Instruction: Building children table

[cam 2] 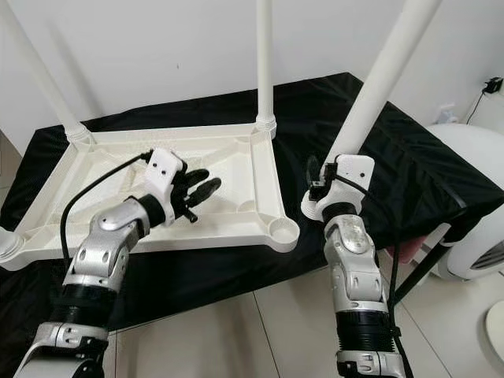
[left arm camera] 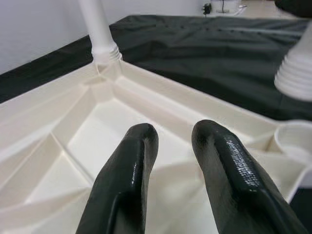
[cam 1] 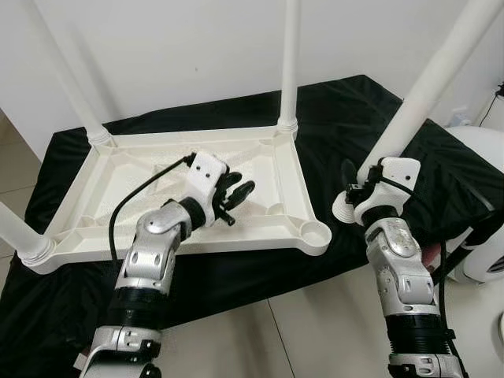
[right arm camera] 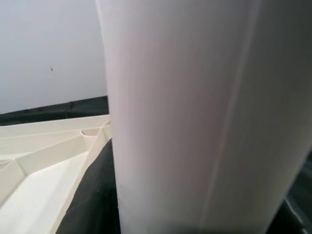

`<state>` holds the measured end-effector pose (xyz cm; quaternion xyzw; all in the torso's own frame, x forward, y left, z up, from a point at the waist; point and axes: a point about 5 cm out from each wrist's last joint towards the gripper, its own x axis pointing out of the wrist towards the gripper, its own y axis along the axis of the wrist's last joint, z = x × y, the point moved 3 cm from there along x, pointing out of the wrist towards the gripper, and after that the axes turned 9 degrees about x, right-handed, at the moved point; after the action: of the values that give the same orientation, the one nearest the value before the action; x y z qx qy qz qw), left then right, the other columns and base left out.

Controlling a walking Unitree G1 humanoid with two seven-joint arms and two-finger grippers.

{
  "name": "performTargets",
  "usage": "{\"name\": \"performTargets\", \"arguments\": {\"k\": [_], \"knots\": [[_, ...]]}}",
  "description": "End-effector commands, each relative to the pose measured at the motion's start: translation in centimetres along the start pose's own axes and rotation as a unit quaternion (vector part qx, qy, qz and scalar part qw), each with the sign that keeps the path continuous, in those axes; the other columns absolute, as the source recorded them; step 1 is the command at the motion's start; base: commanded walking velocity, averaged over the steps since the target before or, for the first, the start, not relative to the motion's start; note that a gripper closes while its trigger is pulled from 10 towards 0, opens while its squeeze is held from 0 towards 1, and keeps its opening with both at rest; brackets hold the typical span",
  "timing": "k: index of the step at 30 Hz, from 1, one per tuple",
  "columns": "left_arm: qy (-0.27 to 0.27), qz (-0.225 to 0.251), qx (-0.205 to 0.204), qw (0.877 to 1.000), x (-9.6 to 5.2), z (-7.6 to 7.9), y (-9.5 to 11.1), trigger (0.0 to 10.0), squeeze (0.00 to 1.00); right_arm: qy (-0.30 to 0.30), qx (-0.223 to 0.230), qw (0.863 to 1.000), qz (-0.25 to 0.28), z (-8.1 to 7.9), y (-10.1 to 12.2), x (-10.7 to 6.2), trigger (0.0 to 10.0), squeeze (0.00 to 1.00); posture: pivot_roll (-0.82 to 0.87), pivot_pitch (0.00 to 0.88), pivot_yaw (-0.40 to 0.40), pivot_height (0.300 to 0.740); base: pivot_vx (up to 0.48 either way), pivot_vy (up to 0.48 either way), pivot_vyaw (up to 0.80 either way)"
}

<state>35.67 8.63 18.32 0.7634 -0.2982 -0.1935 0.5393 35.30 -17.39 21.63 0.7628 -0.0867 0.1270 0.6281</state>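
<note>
While clamped on a loose white leg (cam 1: 425,87), right gripper (cam 1: 352,195) holds it tilted at 3 o'clock of the tabletop (cam 1: 126,236) | left gripper (cam 1: 235,197) narrowly open above tabletop centre, holding nothing | tabletop inverted on black cloth (cam 1: 346,110), three legs fitted, empty socket (cam 1: 316,233) at 5 o'clock

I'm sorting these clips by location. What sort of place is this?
Probably a room in a home, used as an assembly spot: pale floor tiles, a plain white wall, and an upturned white plastic tabletop lying on a black cloth spread over a table.
</note>
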Motion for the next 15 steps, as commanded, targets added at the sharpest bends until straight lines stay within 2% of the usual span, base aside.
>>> {"name": "performTargets", "arguments": {"k": [1, 5, 10, 15], "knots": [[0.182, -0.027, 0.015, 0.983, -0.8, -2.7, -0.8, 10.0, 0.0, 0.015, -0.005, 1.0, 0.015, -0.7, 0.5, 0.1, 10.0, 0.0, -0.11, 0.0, 0.065, 0.74, 0.0, 0.0, 0.0], [0.182, -0.018, 0.012, 0.983, -1.0, -2.6, -0.9, 10.0, 0.0, 0.016, -0.013, 1.0, 0.014, -0.6, 0.3, 0.0, 10.0, 0.0, -0.11, 0.0, 0.067, 0.74, 0.0, 0.0, 0.0], [0.21, 0.0, 0.024, 0.977, -1.2, -3.0, -0.5, 10.0, 0.0, 0.019, -0.03, 0.999, 0.009, -0.8, -0.6, -0.6, 10.0, 0.0, -0.11, 0.0, 0.065, 0.74, 0.0, 0.0, 0.0], [0.196, 0.009, 0.005, 0.98, -1.3, -2.5, -0.3, 10.0, 0.0, 0.022, -0.033, 0.999, 0.012, -1.2, -0.6, -0.7, 10.0, 0.0, -0.11, 0.0, 0.068, 0.74, 0.0, 0.0, 0.0]]}}
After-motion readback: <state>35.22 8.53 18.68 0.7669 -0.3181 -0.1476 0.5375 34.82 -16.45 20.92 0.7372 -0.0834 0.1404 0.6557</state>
